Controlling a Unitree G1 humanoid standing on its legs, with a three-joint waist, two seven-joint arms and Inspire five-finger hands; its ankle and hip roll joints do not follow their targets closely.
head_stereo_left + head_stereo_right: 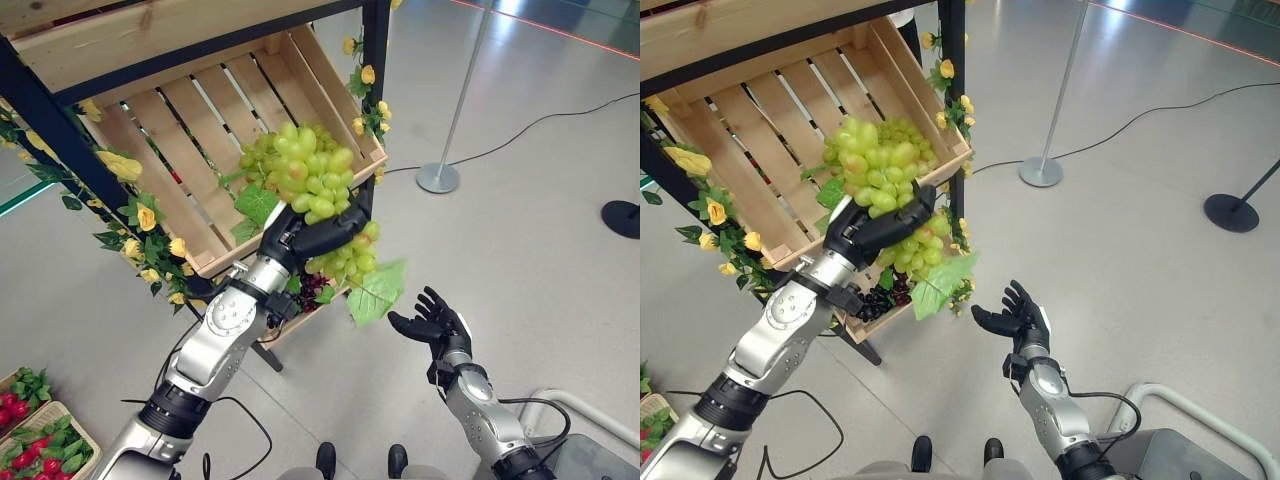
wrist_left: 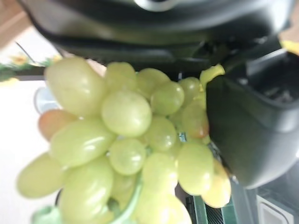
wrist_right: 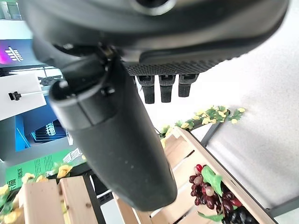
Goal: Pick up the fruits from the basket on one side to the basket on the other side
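A big bunch of green grapes [image 1: 318, 178] with a green leaf [image 1: 376, 291] hangs over the front edge of the tilted upper wooden crate [image 1: 170, 150]. My left hand [image 1: 312, 236] is shut on it around the middle; up close the grapes [image 2: 126, 140] fill the space beside the thumb [image 2: 247, 130]. More green grapes [image 1: 906, 133] lie behind in the crate's corner. My right hand [image 1: 432, 322] is open, palm facing left, below and to the right of the bunch, apart from it, its fingers [image 3: 161, 88] straight. Dark grapes [image 1: 880, 298] lie in the lower crate [image 3: 187, 163].
Yellow flower garlands [image 1: 140, 215] run along the dark shelf frame [image 1: 50, 120]. A stanchion pole with a round base [image 1: 438, 178] and a black base [image 1: 622, 218] stand on the floor to the right. A basket of red fruit [image 1: 35, 450] sits at lower left.
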